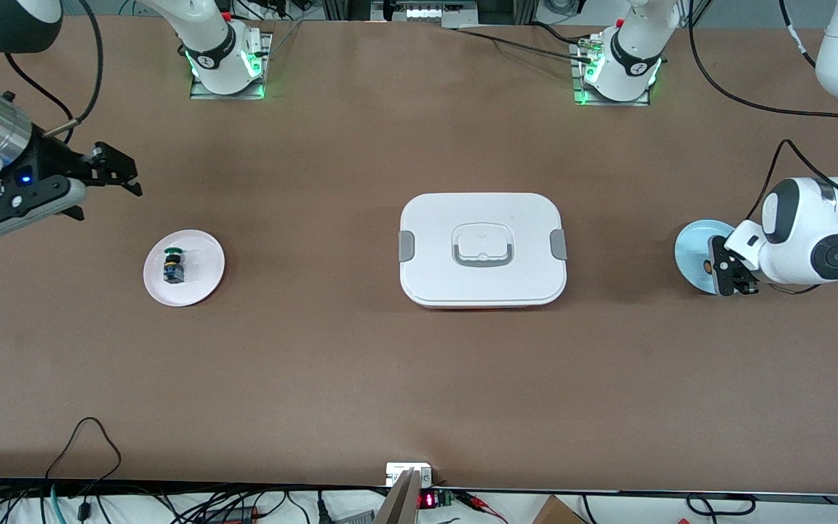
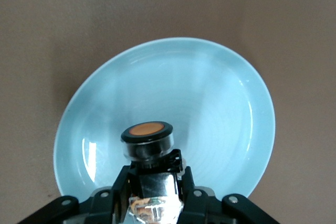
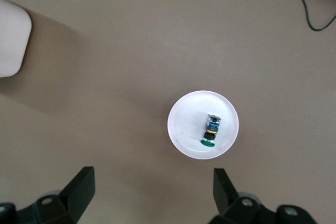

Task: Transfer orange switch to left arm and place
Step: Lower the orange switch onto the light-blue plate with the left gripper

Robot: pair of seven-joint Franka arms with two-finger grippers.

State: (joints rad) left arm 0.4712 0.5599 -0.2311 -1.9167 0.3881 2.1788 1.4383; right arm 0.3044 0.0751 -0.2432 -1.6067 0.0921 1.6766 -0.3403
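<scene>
My left gripper (image 1: pixel 726 273) is shut on the orange switch (image 2: pixel 147 136), gripping its black body with the orange cap pointing away from the fingers. It holds the switch over the light-blue plate (image 1: pixel 692 247) at the left arm's end of the table. The plate fills the left wrist view (image 2: pixel 210 98). I cannot tell whether the switch touches the plate. My right gripper (image 1: pixel 117 175) is open and empty, up in the air over bare table beside the white plate (image 1: pixel 201 280). Its fingers stand wide apart in the right wrist view (image 3: pixel 153 182). The white box (image 1: pixel 433 233) sits at the table's middle, between the two plates.
A green-capped switch (image 1: pixel 172 264) lies on its side on the white plate, also seen in the right wrist view (image 3: pixel 211 129). A corner of the box (image 3: pixel 10 35) shows there too. Cables run along the table edge nearest the front camera.
</scene>
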